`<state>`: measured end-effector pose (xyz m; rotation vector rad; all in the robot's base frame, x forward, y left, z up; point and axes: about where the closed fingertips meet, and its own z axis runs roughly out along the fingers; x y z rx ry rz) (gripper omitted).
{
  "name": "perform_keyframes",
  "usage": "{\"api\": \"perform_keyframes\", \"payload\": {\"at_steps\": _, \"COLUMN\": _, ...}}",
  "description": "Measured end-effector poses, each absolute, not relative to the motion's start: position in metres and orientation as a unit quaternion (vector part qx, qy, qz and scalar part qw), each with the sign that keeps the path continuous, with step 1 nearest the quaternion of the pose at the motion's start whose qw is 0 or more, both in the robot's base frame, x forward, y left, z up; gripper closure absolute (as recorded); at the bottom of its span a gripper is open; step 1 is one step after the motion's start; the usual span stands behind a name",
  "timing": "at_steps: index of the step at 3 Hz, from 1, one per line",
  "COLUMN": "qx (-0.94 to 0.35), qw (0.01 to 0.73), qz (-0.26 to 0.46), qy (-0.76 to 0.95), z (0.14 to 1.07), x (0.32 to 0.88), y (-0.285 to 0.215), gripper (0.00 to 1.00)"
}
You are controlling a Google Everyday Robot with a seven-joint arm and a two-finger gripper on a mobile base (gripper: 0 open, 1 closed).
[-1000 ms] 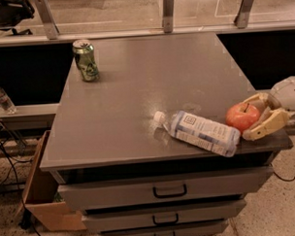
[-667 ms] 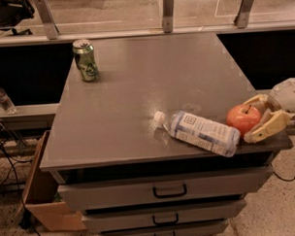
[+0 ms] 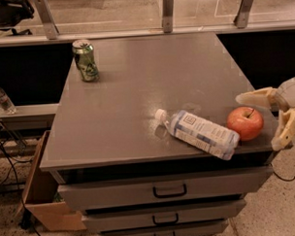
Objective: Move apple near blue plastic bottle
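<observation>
The red-orange apple (image 3: pixel 244 123) sits on the grey table (image 3: pixel 151 81) near its front right corner. It touches or nearly touches the base end of the blue plastic bottle (image 3: pixel 200 133), which lies on its side with its white cap pointing left. My gripper (image 3: pixel 258 122) is at the table's right edge, open. One finger reaches over the apple's top right and the other hangs off the table edge to the apple's right. The fingers do not press on the apple.
A green soda can (image 3: pixel 85 60) stands at the table's back left. A small clear bottle (image 3: pixel 2 98) stands on a ledge off the table to the left. A cardboard box (image 3: pixel 41 191) is on the floor at lower left. Drawers (image 3: pixel 169 190) are below the tabletop.
The fingers, which were close around the apple, have spread apart. The apple now rests free on the table beside the bottle's base. The bottle has turned slightly, its base toward the front, and the can has not moved.
</observation>
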<state>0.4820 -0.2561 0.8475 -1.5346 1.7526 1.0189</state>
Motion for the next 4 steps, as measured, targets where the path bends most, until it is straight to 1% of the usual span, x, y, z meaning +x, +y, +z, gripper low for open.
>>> {"api": "perform_keyframes", "payload": {"at_steps": 1, "qx": -0.565, "qw": 0.341, "qz": 0.361, "qy": 0.659, "z": 0.880, "x": 0.484, "y": -0.282, "gripper": 0.00}}
{"api": "perform_keyframes", "payload": {"at_steps": 3, "qx": -0.526, "qw": 0.498, "qz": 0.256, "qy": 0.641, "z": 1.005, "x": 0.478, "y": -0.356, "gripper": 0.00}}
{"api": "perform_keyframes", "payload": {"at_steps": 4, "qx": -0.520, "qw": 0.515, "qz": 0.242, "qy": 0.637, "z": 1.017, "x": 0.483, "y": -0.360, "gripper": 0.00}}
